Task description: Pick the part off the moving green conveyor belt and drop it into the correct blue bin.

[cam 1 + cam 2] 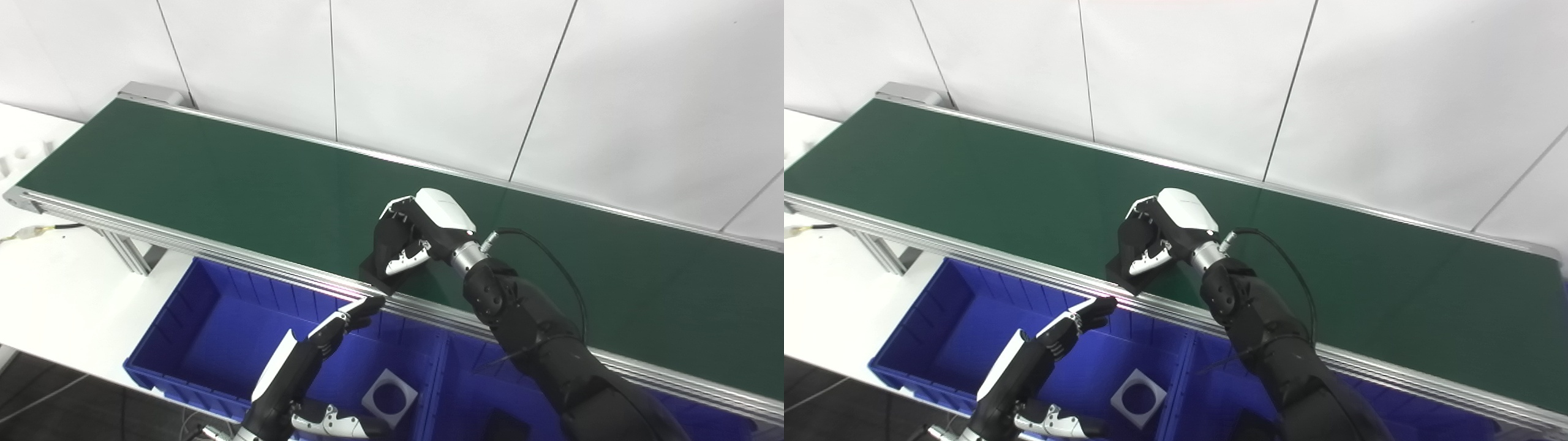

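Right hand (411, 236) closes its fingers over a black block (384, 275) at the near edge of the green belt (184, 177). Left hand (306, 361) waits open above the blue bin (184, 318).

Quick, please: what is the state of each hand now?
Left hand: open, holds nothing, above the blue bin.
Right hand: closed on the black part on the green belt.
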`<state>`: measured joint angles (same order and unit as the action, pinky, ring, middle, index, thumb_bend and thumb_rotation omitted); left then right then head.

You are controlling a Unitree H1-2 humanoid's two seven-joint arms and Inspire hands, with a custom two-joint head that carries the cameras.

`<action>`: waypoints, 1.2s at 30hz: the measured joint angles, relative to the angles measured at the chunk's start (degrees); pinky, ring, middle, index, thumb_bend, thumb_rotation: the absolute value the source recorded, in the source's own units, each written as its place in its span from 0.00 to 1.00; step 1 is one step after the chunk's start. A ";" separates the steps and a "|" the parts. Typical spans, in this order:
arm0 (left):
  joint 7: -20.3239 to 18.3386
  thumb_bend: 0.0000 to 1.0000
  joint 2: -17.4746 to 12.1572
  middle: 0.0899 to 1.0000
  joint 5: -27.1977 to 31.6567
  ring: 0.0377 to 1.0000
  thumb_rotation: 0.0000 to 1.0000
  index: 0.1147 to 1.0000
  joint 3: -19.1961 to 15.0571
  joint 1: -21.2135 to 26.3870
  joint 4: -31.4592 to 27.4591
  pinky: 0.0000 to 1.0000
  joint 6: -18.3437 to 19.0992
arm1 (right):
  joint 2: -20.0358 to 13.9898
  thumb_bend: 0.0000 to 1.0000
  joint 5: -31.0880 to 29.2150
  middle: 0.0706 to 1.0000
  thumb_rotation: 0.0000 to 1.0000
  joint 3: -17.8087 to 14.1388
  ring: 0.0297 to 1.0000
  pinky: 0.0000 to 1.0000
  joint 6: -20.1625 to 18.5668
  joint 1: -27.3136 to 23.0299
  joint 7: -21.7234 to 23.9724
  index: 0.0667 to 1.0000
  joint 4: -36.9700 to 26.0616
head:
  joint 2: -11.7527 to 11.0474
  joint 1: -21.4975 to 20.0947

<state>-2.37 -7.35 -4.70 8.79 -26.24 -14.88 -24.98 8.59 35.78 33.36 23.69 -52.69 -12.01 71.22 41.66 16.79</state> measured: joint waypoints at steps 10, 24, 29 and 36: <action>-0.19 0.90 -0.62 0.88 1.31 0.89 0.35 0.85 -0.24 1.07 0.01 0.87 0.00 | -2.18 0.52 -2.10 0.42 0.00 0.02 0.42 0.36 0.45 2.14 -2.48 0.49 -6.29 | -0.35 -1.76; -2.30 0.90 -1.77 0.88 4.25 0.89 0.32 0.85 -1.99 2.65 0.04 0.87 0.01 | -8.52 0.51 -10.35 0.46 0.00 -10.09 0.37 0.39 -2.05 13.48 3.82 0.53 -40.60 | 1.92 -11.04; -3.49 0.90 -2.18 0.88 5.45 0.88 0.32 0.86 -3.09 4.08 0.04 0.86 0.01 | -11.03 0.51 -14.96 0.47 0.00 -15.02 0.37 0.39 -7.36 19.04 10.05 0.53 -56.18 | 2.72 -13.19; -5.19 0.91 -2.32 0.88 6.27 0.89 0.35 0.87 -3.91 6.20 1.04 0.88 0.01 | -17.00 0.51 -16.87 0.47 0.00 -20.32 0.37 0.38 -13.31 29.46 15.09 0.53 -70.82 | 4.83 -14.50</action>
<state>-7.56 -9.67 1.57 4.87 -20.04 -13.84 -24.96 -8.41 18.91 13.03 10.38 -23.23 3.08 0.40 46.49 2.29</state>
